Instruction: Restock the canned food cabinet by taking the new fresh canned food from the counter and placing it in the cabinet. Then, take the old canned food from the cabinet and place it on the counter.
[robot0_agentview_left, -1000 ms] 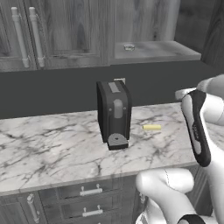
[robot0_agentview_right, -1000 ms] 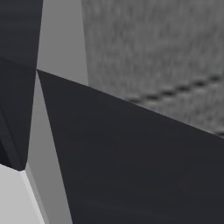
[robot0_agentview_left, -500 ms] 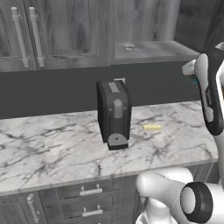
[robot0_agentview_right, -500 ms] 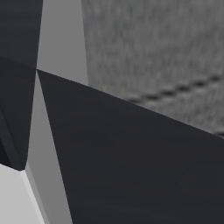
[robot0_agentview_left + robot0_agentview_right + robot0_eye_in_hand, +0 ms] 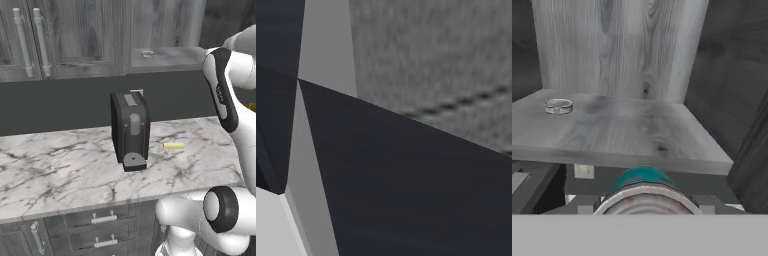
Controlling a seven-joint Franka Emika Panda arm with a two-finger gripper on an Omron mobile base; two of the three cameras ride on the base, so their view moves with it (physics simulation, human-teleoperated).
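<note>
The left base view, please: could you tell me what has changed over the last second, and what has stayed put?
The white arm has risen, its dark-striped link climbing from counter height to the level of the cabinet shelf. In the hand view the teal can sits close at the tool, facing that shelf. The flat tin on the shelf, the black appliance and the yellow piece have not moved.

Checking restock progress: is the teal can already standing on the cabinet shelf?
No. In the hand view the teal can sits at the gripper below the shelf edge; the flat tin lies on the shelf.
</note>
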